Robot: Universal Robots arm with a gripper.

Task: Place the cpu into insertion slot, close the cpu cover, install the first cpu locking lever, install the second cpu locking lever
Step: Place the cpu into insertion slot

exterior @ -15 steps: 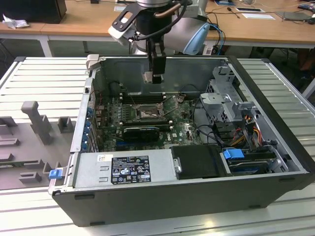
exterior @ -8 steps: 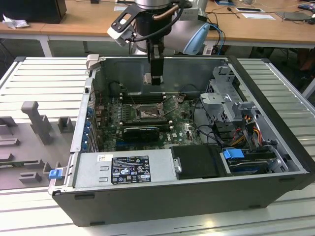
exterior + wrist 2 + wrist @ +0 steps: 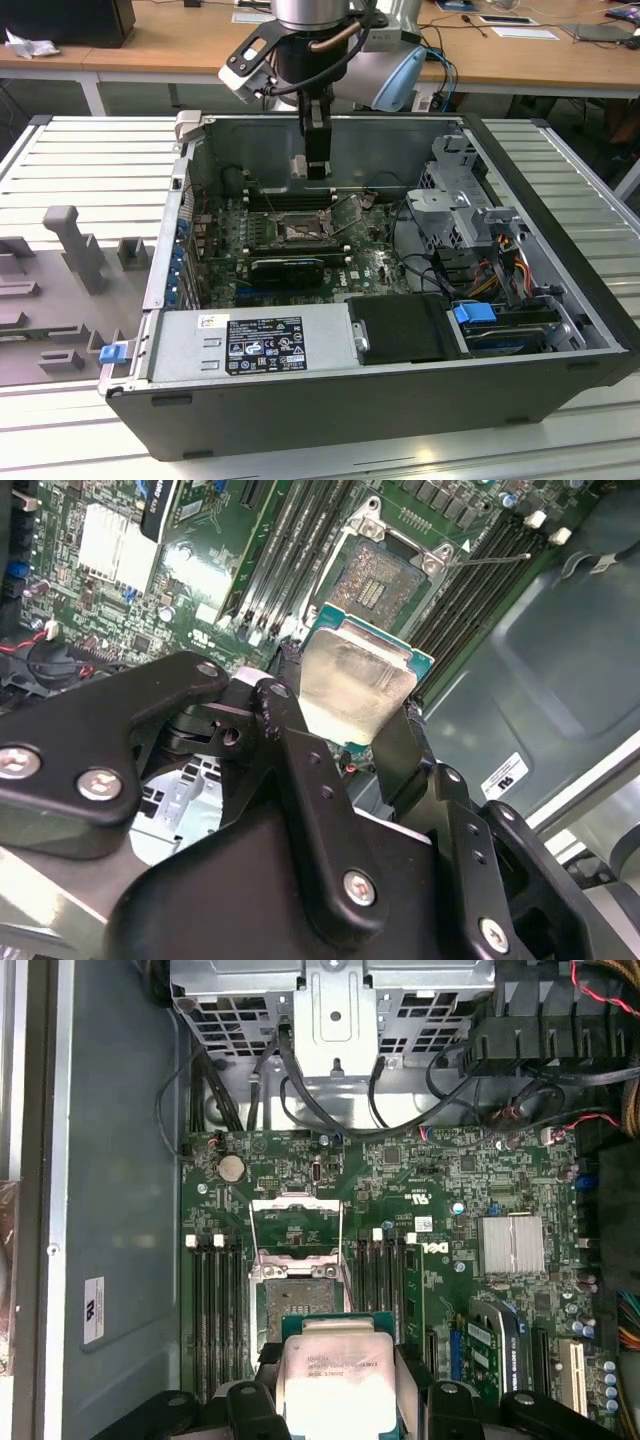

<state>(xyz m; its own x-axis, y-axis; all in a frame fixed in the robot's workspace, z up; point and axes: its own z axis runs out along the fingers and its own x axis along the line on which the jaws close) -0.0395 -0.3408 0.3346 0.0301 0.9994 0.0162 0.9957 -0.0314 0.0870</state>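
1. One computer case [image 3: 400, 400], lying open.
2. One arm [image 3: 310, 15] with one pincer [image 3: 317, 170].
3. One cpu [image 3: 335, 1385].
4. One insertion slot [image 3: 375, 580] and one cpu cover [image 3: 295, 1225].
5. Two banks of memory slots [image 3: 215, 1310].
6. One coin battery [image 3: 232, 1167], one silver heatsink [image 3: 512, 1245], one power supply [image 3: 250, 345].

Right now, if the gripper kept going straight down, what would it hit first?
Probably the insertion slot, or the memory slots beside it; the cpu in the gripper would touch first. Depth is unclear.
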